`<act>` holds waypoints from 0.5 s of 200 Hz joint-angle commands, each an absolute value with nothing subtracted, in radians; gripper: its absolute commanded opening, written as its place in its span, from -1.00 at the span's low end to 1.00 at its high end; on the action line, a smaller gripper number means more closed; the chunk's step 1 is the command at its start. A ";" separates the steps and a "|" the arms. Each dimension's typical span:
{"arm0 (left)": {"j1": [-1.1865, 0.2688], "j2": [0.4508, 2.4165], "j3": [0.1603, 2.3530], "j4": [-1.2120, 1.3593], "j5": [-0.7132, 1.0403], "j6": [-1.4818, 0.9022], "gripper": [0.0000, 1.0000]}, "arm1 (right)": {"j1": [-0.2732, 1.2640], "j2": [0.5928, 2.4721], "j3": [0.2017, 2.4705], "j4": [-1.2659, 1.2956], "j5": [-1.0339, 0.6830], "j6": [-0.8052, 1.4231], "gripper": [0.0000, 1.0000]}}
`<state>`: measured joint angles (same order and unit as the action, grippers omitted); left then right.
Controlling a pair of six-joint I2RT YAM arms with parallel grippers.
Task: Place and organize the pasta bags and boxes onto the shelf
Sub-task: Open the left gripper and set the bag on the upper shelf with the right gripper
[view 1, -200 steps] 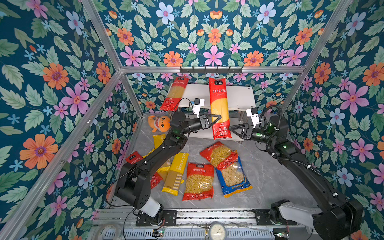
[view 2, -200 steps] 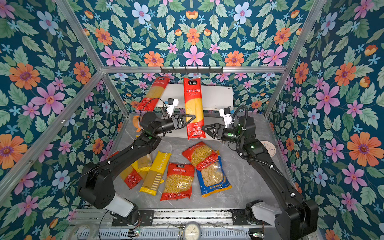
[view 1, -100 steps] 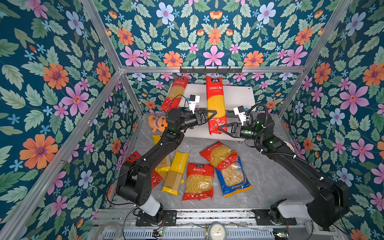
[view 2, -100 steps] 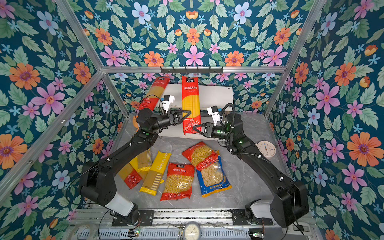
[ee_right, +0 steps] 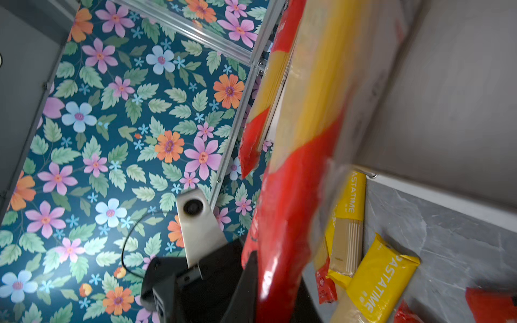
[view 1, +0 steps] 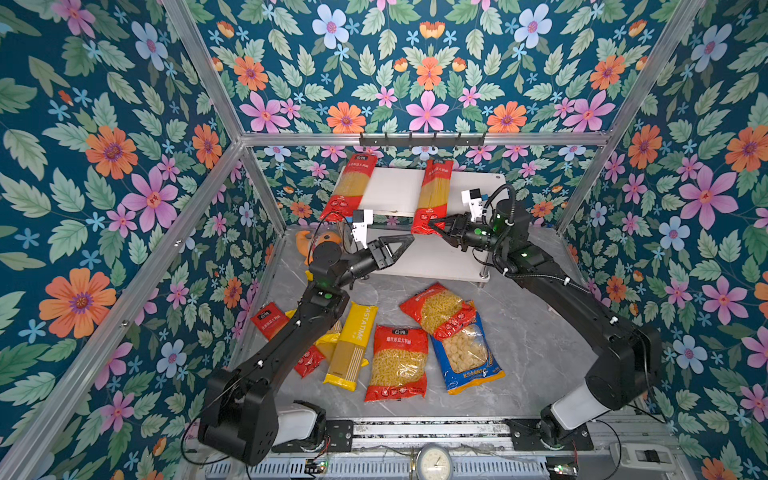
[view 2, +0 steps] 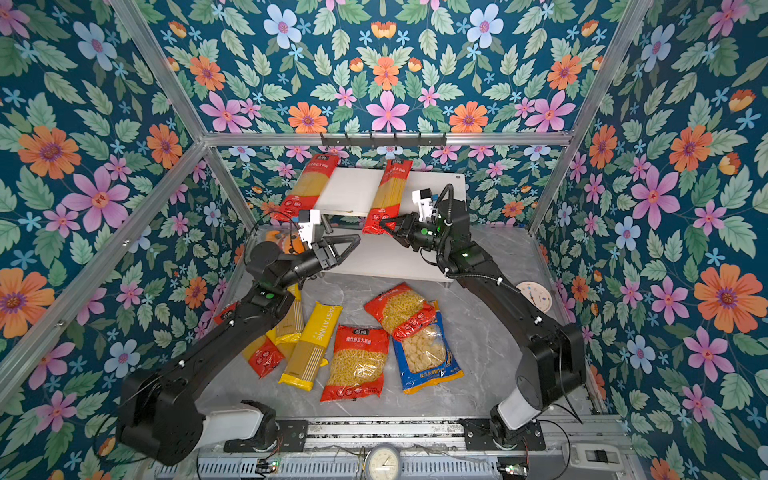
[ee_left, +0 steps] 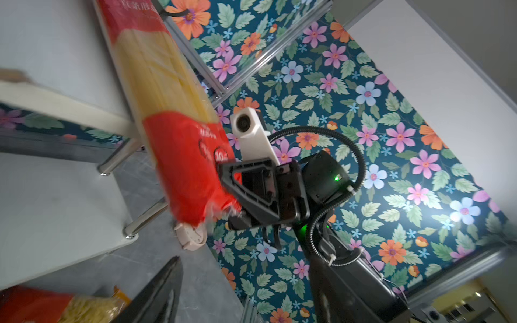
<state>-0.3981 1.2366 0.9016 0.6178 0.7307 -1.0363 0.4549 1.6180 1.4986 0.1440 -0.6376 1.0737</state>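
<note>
Your right gripper (view 1: 436, 227) is clamped on the lower red end of a long red spaghetti pack (view 1: 434, 189), in the upper middle of both top views. The pack lies slanted on the top board of the shelf (view 1: 395, 187), with its gripped end hanging over the front edge. Holding it by that free end should, I judge, let you slide or square it without reaching over the board.

Your left gripper (view 1: 400, 250) has its jaws apart and empty. It sits just left of centre, in front of the lower board and clear of the pack.

A second red spaghetti pack (view 1: 351, 187) lies at the board's left edge, also overhanging. The rest is on the floor in the lower middle: yellow packs (view 1: 351, 345), red bags (view 1: 397, 361) and a blue bag (view 1: 465, 353).

Push the held pack further back before letting go, or it may tip off the front.
</note>
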 commanded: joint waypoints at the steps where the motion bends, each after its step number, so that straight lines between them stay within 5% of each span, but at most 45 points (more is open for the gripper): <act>1: -0.396 1.143 0.830 0.388 0.559 -0.877 0.47 | 0.499 1.684 1.589 0.181 -0.608 1.099 -1.00; 47: -0.367 0.978 0.732 -0.007 0.259 -0.720 0.46 | 0.594 1.856 1.810 0.135 -0.592 1.122 -1.00; 100: -0.349 0.940 0.673 -0.045 0.238 -0.744 0.44 | 0.620 1.968 1.942 0.096 -0.559 1.131 -1.00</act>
<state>-0.3515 0.9451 0.6823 -0.0174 0.2779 -0.7574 0.6170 1.9564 1.9102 0.0677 -0.5987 1.1439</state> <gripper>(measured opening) 0.723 0.129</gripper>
